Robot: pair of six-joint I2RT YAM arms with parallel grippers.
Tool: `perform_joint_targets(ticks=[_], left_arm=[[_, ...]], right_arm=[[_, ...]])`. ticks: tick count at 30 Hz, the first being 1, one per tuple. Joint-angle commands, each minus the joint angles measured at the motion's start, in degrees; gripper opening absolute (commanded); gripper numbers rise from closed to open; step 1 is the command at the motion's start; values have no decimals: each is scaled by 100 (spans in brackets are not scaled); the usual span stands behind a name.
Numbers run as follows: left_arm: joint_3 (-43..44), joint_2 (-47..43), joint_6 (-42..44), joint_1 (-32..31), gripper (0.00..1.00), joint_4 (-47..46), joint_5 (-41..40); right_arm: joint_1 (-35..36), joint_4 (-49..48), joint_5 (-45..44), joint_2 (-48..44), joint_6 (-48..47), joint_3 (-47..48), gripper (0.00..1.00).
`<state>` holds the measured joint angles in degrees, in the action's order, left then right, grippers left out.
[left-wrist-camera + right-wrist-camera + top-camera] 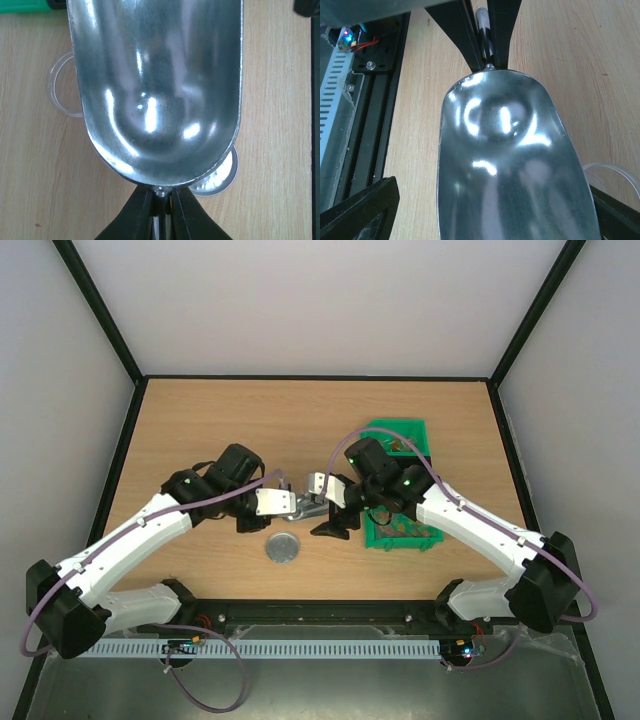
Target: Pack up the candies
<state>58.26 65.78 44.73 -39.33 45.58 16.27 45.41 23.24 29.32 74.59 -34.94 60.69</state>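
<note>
Steel scoop (160,90) — candies (408,527) in green bin (371,533)

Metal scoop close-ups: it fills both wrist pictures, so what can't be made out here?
- Candies: top view, only specks in the green bin, partly under the right arm; count unreadable.
- Clear container: left wrist view, only an arc of rim shows; the metal scoop covers the rest.
- Silver lid: same view, mostly behind the scoop.
- Scoop handle: pinched inside the left gripper, barely visible.
</note>
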Motion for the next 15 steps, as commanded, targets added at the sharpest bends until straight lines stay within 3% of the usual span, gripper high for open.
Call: perform_joint_targets(ticks=[1, 15], left_arm=[[192, 49, -63, -65, 5, -58, 140], [312, 146, -154, -110, 6, 30, 396]], right_arm=[[95, 32, -30, 73, -144, 15, 87], [109, -28, 3, 117, -165, 42, 59]])
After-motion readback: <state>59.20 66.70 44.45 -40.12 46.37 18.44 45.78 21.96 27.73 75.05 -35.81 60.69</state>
